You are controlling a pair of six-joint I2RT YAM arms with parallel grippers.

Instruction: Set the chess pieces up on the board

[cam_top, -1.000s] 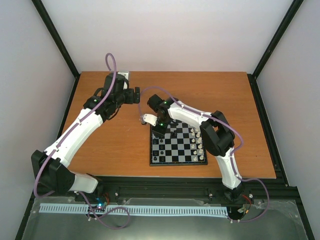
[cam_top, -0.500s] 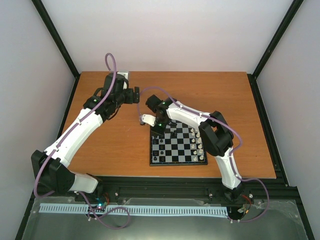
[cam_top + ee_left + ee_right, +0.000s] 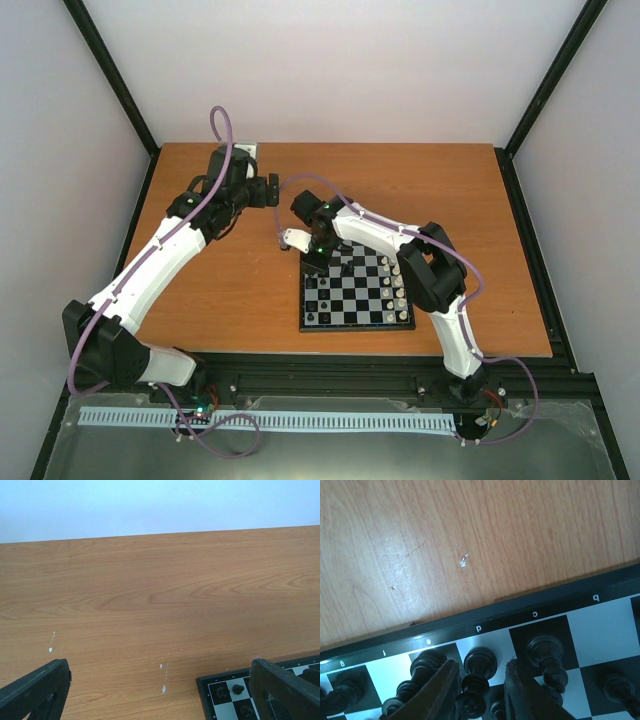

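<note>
right gripper [image 3: 482, 670]: jaws just eased slightly apart, straddling a black piece [image 3: 480, 661]
black piece: upright on the d square, near the board [image 3: 520, 607]'s 10 o'clock corner
left gripper [image 3: 160, 680]: wide open, empty, over table [image 3: 150, 580] at 11 o'clock
task: another back-row man placed, I reckon

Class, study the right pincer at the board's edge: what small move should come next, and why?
Probably lift the right pincer straight up: the black piece already stands on its square of the board, its fingers slightly clear, other pieces close.
</note>
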